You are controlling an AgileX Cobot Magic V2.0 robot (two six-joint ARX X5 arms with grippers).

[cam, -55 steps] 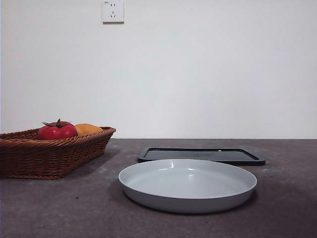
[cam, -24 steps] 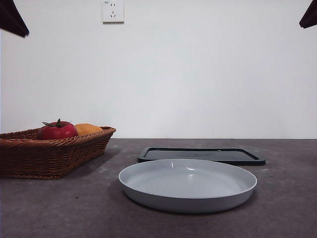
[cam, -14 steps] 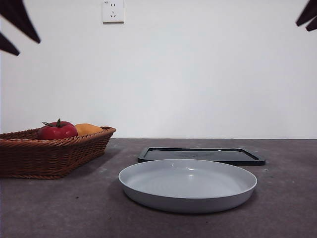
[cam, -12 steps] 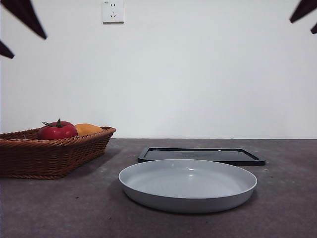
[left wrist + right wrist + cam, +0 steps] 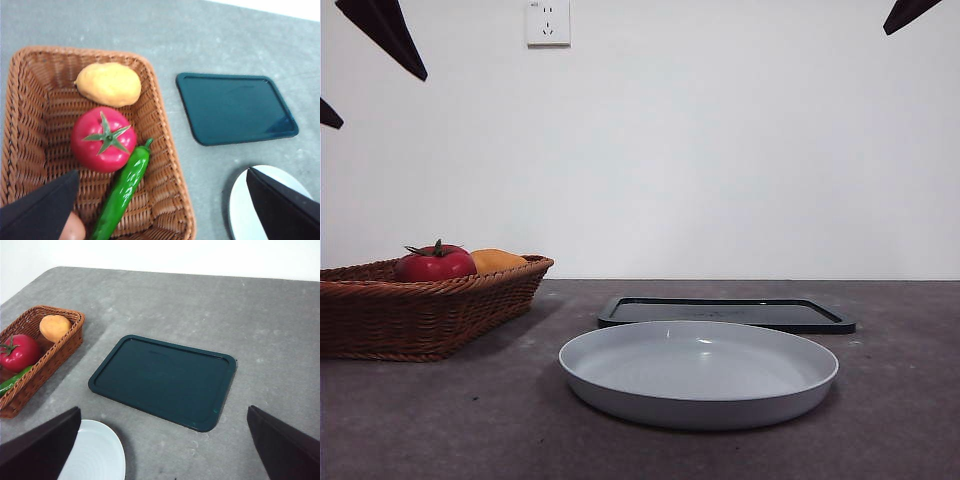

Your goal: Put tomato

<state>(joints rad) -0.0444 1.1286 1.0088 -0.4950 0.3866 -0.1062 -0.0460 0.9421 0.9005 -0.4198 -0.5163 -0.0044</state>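
The tomato (image 5: 435, 265) is glossy red with a green stem and lies in a wicker basket (image 5: 420, 315) at the left. From above, the tomato (image 5: 103, 139) lies between a yellow-orange fruit (image 5: 108, 84) and a green pepper (image 5: 122, 192). My left gripper (image 5: 162, 210) hovers high over the basket, open and empty; it shows as black tips at the top left, left gripper (image 5: 360, 75). My right gripper (image 5: 162, 447) is open and empty, high over the dark tray (image 5: 165, 380), with the tomato (image 5: 19, 352) off to its side.
A grey-white round plate (image 5: 700, 375) sits on the table in front of the centre. A flat dark green tray (image 5: 725, 313) lies just behind it. A pale pink rounded thing (image 5: 72, 230) shows in the basket by the left jaw. One black tip of the right arm (image 5: 905, 14) shows.
Both arms have come into the front view's top corners. The left jaws spread and shifted inward over the basket; the right tip has risen toward the top edge. Nothing on the table moved.
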